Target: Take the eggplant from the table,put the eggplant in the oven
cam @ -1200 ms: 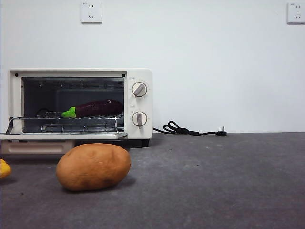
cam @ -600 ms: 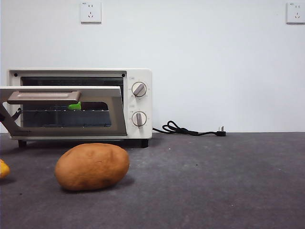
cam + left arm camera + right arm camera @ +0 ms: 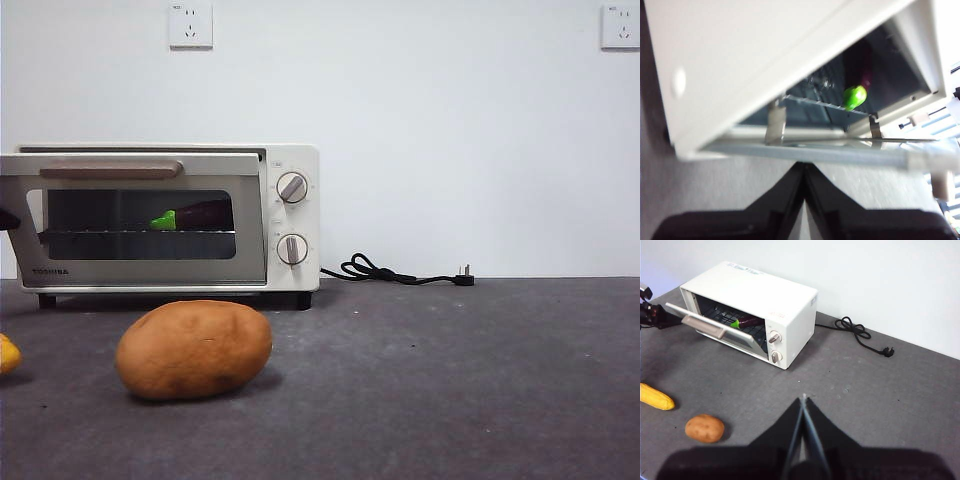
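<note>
The cream-white oven (image 3: pixel 290 215) stands at the back left of the table (image 3: pixel 450 380). Its glass door (image 3: pixel 140 225) is swung up almost to upright, still a little ajar at the top. On the wire rack inside lies the dark purple eggplant (image 3: pixel 205 212), its green cap (image 3: pixel 855 97) also showing in the left wrist view. My left gripper (image 3: pixel 804 166) is shut, its tip right at the door's edge; the right wrist view shows the left gripper (image 3: pixel 654 315) at the handle's far end. My right gripper (image 3: pixel 804 399) hangs shut, high above the table's middle.
A fat brown potato (image 3: pixel 193 348) lies in front of the oven. A yellow corn cob (image 3: pixel 656 396) lies to its left. A black power cable (image 3: pixel 390 272) trails from the oven along the wall.
The oven door has swung up from lying flat open to nearly shut. The eggplant has stayed on the rack inside. A black gripper tip now shows at the front view's left edge.
</note>
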Available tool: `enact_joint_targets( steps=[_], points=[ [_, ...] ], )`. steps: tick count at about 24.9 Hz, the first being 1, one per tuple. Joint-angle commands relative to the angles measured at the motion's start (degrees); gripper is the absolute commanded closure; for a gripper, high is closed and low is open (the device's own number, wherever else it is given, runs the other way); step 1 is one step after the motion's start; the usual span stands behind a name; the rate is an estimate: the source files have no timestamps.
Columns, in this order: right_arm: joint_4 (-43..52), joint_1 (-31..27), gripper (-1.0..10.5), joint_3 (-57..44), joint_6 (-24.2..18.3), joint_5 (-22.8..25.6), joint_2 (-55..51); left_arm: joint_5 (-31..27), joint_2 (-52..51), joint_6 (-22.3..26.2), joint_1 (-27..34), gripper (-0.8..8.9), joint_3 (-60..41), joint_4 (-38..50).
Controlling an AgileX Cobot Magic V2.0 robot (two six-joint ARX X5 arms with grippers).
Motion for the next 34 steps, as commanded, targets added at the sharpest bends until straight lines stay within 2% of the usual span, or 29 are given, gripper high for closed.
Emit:
enact_joint_targets(
  steps=[1,4,8,19,25,34],
  points=[
    [-1.29,0.09,9.6,-0.07,1.01,0.24,0.61,0.44,0.44,-3.87,-0.46,8.2,-0.46,4.2],
    [-1.31,0.09,9.6,-0.07,1.01,0.24,0.98,0.24,0.39,-6.1,-0.63,8.2,-0.42,7.5],
    [-1.31,0.09,9.6,-0.07,1.01,0.24,1.25,-1.25,-0.22,-6.49,-0.63,8.2,0.42,7.98],
    [-1.29,0.09,9.6,-0.09,0.98,0.26,1.25,-1.99,-9.88,-6.86,-2.32,8.2,0.57,2.91],
    [-1.29,0.09,9.6,-0.07,0.98,0.26,1.25,-7.41,-20.72,-6.1,-4.74,8.2,0.57,-3.41],
    [-1.31,0.09,9.6,-0.07,0.94,0.24,1.25,-19.3,-40.04,-2.82,-9.88,8.2,0.57,-17.44]
  ],
)
